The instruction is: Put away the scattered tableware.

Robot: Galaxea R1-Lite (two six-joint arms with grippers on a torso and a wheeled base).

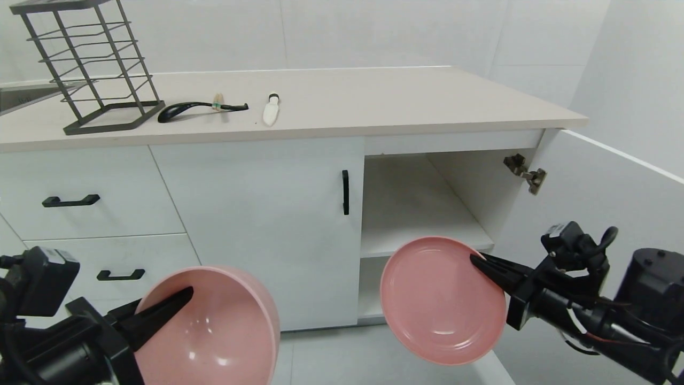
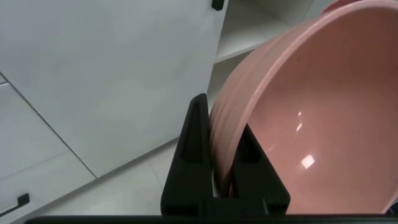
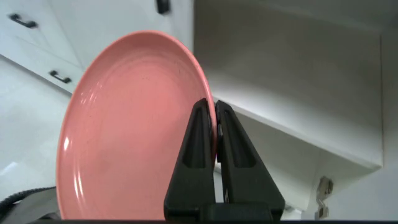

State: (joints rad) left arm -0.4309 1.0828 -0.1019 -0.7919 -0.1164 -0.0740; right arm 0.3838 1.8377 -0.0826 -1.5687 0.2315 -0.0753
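Observation:
My left gripper (image 1: 179,297) is shut on the rim of a pink bowl (image 1: 214,331), held low at the front left before the drawers; the wrist view shows the bowl (image 2: 311,124) pinched between the fingers (image 2: 196,143). My right gripper (image 1: 478,262) is shut on the edge of a pink plate (image 1: 441,302), held tilted in front of the open cabinet (image 1: 422,208). The plate (image 3: 130,124) stands on edge in the right gripper (image 3: 214,115). On the counter lie a black spoon (image 1: 197,108) and a white-handled utensil (image 1: 271,109).
A dark wire dish rack (image 1: 91,64) stands at the counter's front left. The cabinet door (image 1: 598,198) swings open to the right, with a hinge (image 1: 526,172) on it. A shelf (image 1: 422,235) divides the open cabinet. Closed door and drawers (image 1: 91,198) lie to the left.

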